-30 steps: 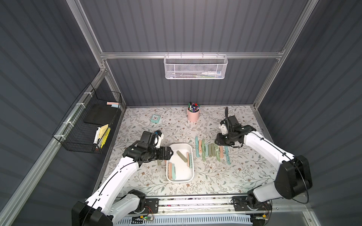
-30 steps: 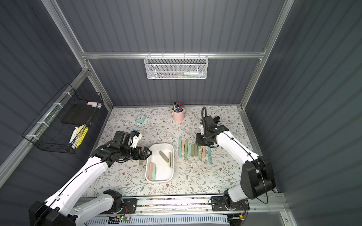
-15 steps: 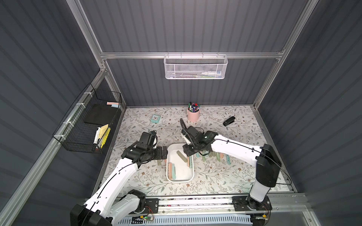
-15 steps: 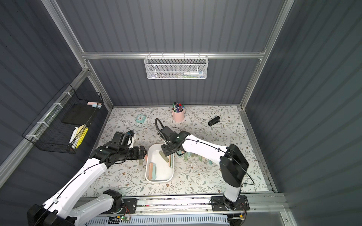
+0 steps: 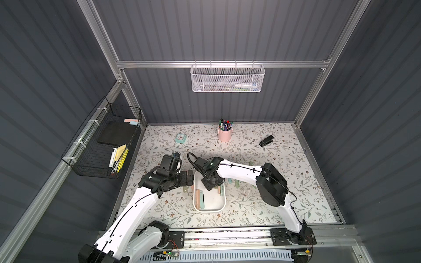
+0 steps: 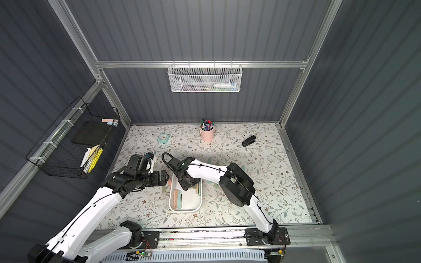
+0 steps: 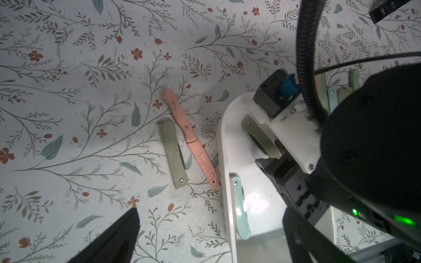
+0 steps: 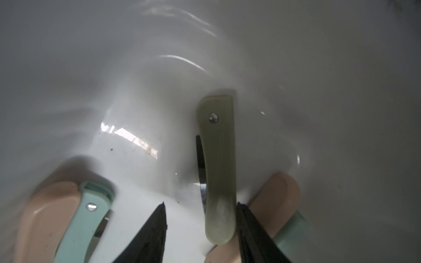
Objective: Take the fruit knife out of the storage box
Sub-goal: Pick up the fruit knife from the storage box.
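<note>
so r jaws open astride curved olive knife (image 8: 219, 168) in glossy white box (image 8: 136, 68); l jaws open.

Glare streaks the storage box (image 8: 177, 61) (right wrist view, soft focus).

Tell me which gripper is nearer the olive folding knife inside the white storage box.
Right. The right gripper is down inside the storage box, open astride the olive knife; the left gripper hovers outside the box, beside its rim.
</note>
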You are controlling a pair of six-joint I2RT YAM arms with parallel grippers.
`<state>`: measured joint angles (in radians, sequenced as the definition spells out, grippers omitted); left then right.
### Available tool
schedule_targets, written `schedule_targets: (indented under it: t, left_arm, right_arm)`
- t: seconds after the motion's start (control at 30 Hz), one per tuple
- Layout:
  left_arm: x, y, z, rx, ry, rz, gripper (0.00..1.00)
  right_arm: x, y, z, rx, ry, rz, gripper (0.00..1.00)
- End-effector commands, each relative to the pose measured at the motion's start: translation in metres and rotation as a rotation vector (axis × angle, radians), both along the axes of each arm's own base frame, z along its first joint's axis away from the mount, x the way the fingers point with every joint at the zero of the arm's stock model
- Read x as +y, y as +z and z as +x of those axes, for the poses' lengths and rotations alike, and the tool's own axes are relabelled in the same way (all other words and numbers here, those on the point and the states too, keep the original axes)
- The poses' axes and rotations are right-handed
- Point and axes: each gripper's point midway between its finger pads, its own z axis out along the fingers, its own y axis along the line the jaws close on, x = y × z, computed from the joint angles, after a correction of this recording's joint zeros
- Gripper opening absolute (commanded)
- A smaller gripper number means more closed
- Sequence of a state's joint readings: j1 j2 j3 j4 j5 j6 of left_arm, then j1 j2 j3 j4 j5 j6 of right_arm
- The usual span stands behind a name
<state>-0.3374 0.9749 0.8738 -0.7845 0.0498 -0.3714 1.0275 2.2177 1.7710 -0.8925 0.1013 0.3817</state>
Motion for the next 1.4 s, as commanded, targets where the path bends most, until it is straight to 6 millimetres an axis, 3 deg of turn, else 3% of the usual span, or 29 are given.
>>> schedule_targets:
  t: [0.0,0.43,0.77,0.9,1.07,1.37]
  left_arm:
    - [0.002,0.001,-0.002,0.001,0.006,0.002,0.99]
    - [0.002,0.001,-0.002,0.001,0.007,0.000,0.99]
    - [0.002,0.001,-0.003,0.002,0.008,0.003,0.99]
    - [0.002,0.001,-0.002,0.002,0.008,0.002,0.99]
    - [0.002,0.000,-0.003,0.006,0.008,0.004,0.99]
    - [0.002,0.000,-0.002,0.007,0.011,0.004,0.99]
  right_arm:
    - [-0.009,-0.004,-0.002,0.023,-0.013,-0.059,0.52]
    - [-0.016,-0.022,-0.005,0.061,-0.016,-0.133,0.47]
    - [-0.019,-0.025,-0.003,0.050,-0.024,-0.153,0.34]
    - [-0.019,-0.023,-0.003,0.046,-0.027,-0.149,0.25]
    - [-0.015,-0.009,-0.002,0.031,-0.041,-0.104,0.22]
    - [-0.006,0.040,0.000,-0.019,-0.055,0.025,0.19]
